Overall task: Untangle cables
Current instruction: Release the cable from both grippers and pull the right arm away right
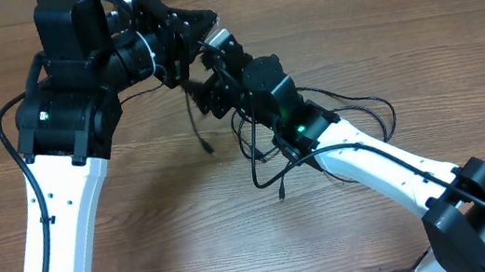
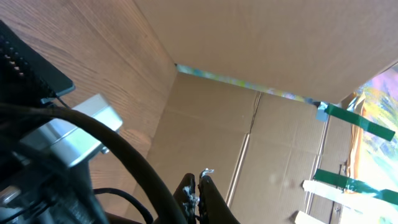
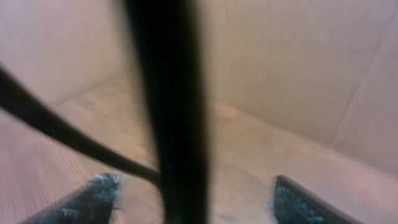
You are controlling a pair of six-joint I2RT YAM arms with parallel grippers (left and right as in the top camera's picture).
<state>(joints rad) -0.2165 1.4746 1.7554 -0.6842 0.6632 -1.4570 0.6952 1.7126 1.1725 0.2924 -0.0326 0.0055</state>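
Two thin black cables lie tangled under the arms in the overhead view. One [image 1: 194, 124] hangs from between the grippers down to a plug near the table. The other [image 1: 270, 165] loops beneath the right arm, ends in a plug at the front and spreads in loops to the right [image 1: 375, 109]. My left gripper [image 1: 207, 20] is raised; in its wrist view the jaws [image 2: 200, 180] are pressed together, apparently on the hanging cable. My right gripper [image 1: 207, 80] is just below it and open [image 3: 199, 208]. A blurred black cord [image 3: 168, 93] runs upright between its fingers.
Cardboard walls [image 2: 280, 56] enclose the wooden table [image 1: 141, 224] at the back. Green and white tape strips [image 2: 357, 121] show on the cardboard to the right. The two arms crowd together at the upper middle. Thick black robot wires [image 2: 124, 155] run along both arms.
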